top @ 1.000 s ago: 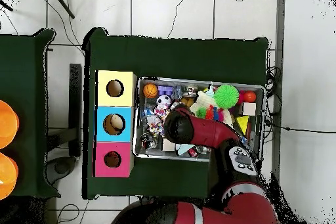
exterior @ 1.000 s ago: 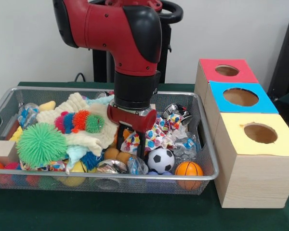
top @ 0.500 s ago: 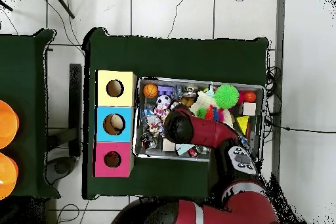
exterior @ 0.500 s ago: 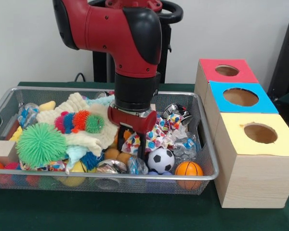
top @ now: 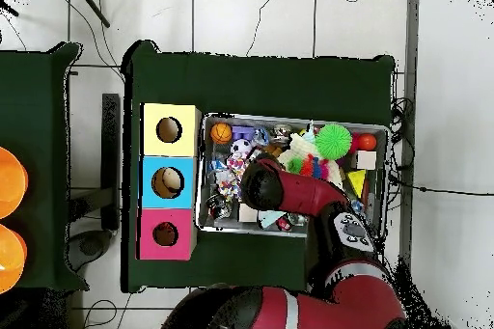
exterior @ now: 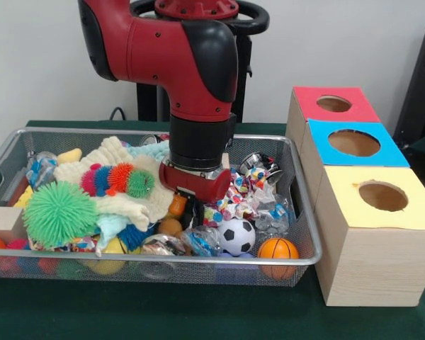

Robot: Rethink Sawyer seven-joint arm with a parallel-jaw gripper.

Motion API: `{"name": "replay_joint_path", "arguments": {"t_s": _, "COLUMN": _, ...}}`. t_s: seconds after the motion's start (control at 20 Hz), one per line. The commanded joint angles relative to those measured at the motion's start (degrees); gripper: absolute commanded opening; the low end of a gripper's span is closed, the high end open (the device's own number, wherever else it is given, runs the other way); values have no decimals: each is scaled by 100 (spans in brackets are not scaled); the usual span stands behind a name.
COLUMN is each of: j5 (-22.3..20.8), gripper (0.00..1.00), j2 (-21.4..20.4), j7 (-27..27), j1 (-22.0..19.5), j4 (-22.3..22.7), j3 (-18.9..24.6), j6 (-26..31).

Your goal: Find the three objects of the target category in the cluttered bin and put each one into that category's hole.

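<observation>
bin [exterior: 301, 258]: my fingers [exterior: 192, 212] are sunk in clutter at 10 o'clock of soccer ball [exterior: 236, 236]; grip state i cannot tell.

Soft, even indoor light fills the front view, with no single lamp apparent. The red arm [exterior: 177, 64] carries broad pale highlights on its upper curves, and the wall [exterior: 28, 64] behind it is evenly lit. Faint shadow gathers under the toys in the wire bin [exterior: 301, 261] and beside the boxes [exterior: 372, 234] on the green surface [exterior: 163, 312]. Small toys look slightly soft. From overhead, the pale floor [top: 453, 84] looks washed out, and the green cloth reads very dark.
</observation>
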Motion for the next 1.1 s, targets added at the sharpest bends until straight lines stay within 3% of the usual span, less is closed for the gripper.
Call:
{"name": "replay_joint_path", "arguments": {"t_s": 0.05, "j5": -109, "gripper": 0, "j2": 197, "j7": 360, "j1": -22, "j4": -292, "j3": 98, "j6": -47}}
{"name": "replay_joint_path", "arguments": {"t_s": 0.85, "j5": 77, "gripper": 0, "j2": -1518, "j7": 289, "j1": 261, "j4": 499, "j3": -107, "j6": 1476}}
{"name": "replay_joint_path", "arguments": {"t_s": 1.1, "j5": 156, "gripper": 0, "j2": -2422, "j7": 137, "j1": 396, "j4": 678, "j3": -263, "j6": 2622}}
